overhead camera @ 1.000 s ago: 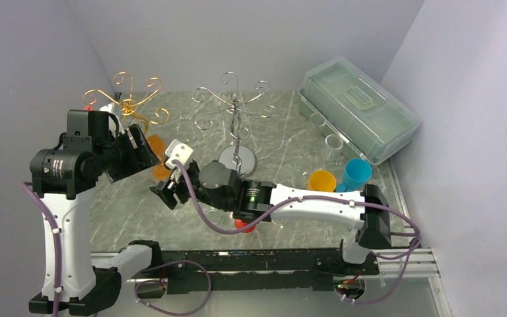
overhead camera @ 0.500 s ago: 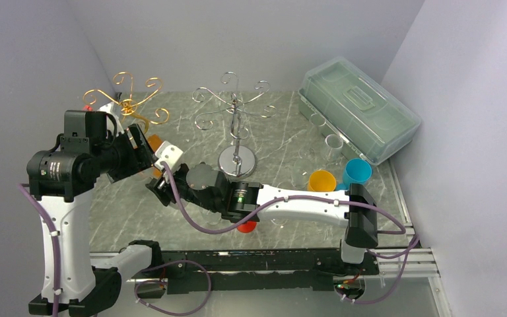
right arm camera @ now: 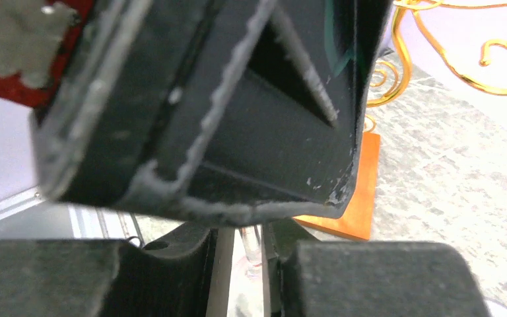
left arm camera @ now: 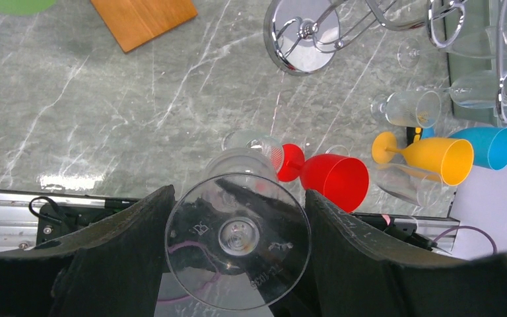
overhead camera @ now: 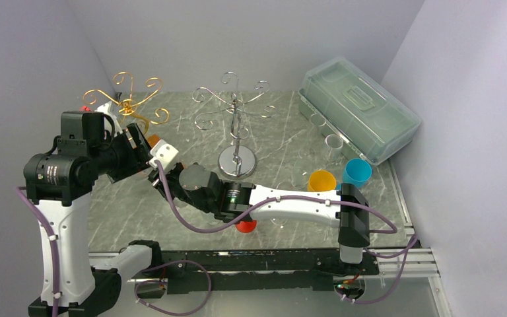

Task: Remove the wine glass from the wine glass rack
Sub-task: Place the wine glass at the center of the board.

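Observation:
A clear wine glass (left arm camera: pixel 237 239) sits foot-first between the fingers of my left gripper (left arm camera: pixel 239 195), which is shut on the rim of its round foot. The bowl points down and away from the camera. My right gripper (right arm camera: pixel 241 239) has reached across under the left one. Its jaws stand narrow around the thin stem (right arm camera: pixel 252 246), a slim gap showing on each side. In the top view the two grippers meet at the left (overhead camera: pixel 150 170) and hide the glass. The gold rack (overhead camera: pixel 129 102) stands just behind them and the silver rack (overhead camera: pixel 236 112) in the middle.
An orange wooden board (left arm camera: pixel 144 20) lies under the grippers. Red (left arm camera: pixel 330 178), yellow (left arm camera: pixel 429 152) and blue (left arm camera: pixel 492 145) glasses and several clear ones lie on the marble at the right. A lidded plastic box (overhead camera: pixel 360 109) sits at the back right.
The right arm has stretched further left, up to the left gripper, and its jaws have narrowed from wide open to close around the stem. The left gripper has kept its hold.

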